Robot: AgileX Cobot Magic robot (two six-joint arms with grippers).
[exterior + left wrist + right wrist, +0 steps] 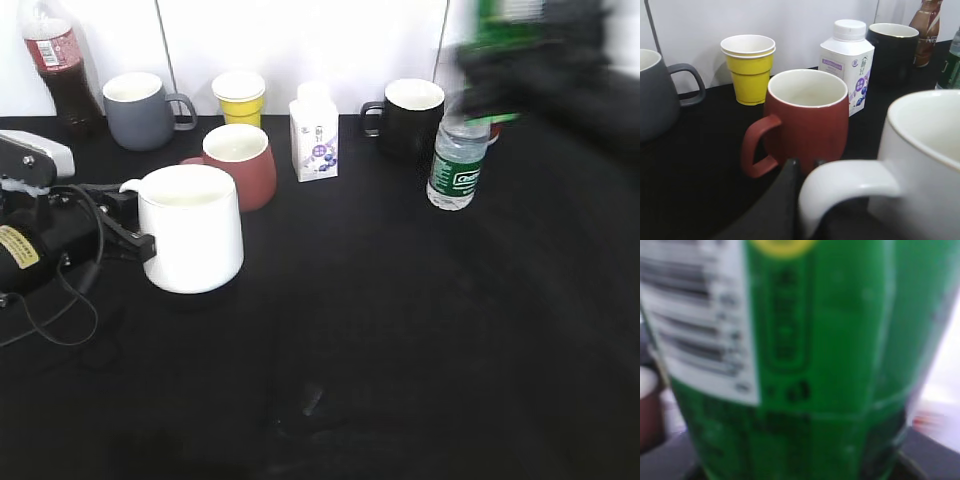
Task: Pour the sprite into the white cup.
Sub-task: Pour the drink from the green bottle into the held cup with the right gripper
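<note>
The black surface (400,330) carries a far row of cups and bottles, with the near half bare. The right arm is a dark blur at the far right, lifted above the surface. The sprite (830,365) fills its wrist view, label and barcode patch close up, which suggests the right end effector (520,75) is pinching it, though the fingers are not visible. In the exterior view only a green smear shows there, above the clear water bottle (458,160). At the near left stands the white cup (190,228). The left end effector (125,225) sits at its handle, seemingly to steady it for pouring; it is pressed together on the handle. The reddish-brown mug (807,120) stands just behind.
</note>
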